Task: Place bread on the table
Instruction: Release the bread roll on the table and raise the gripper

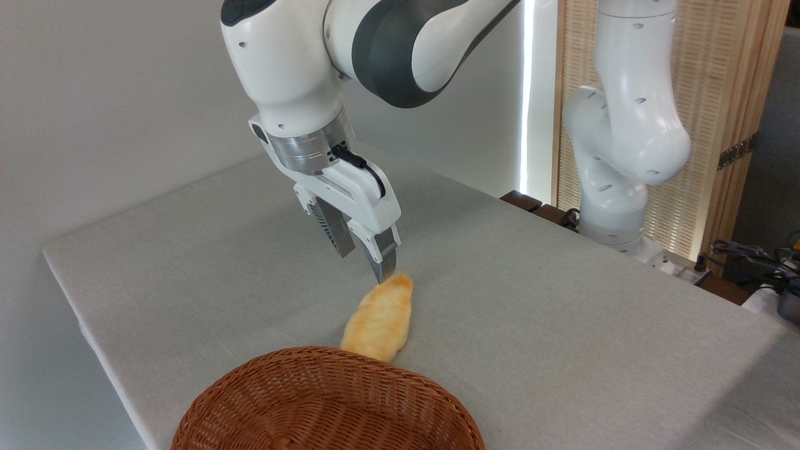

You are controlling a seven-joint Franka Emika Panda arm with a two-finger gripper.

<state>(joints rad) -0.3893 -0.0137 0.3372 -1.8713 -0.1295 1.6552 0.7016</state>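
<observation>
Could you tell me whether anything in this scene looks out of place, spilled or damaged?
Nothing stands out. The bread lies whole on the table, just beyond the basket rim, and the gripper hangs right above its far end. No spills or damage are visible.

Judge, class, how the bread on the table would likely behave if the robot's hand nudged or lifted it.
The bread lies flat and elongated on the table, so it would probably slide, not roll. Its lobed, pastry-like look suggests light weight. The hand gripping hard might dent it.

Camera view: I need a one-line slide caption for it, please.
Pincer at the far tip of the bread, which lies on the table behind the wicker basket.
</observation>
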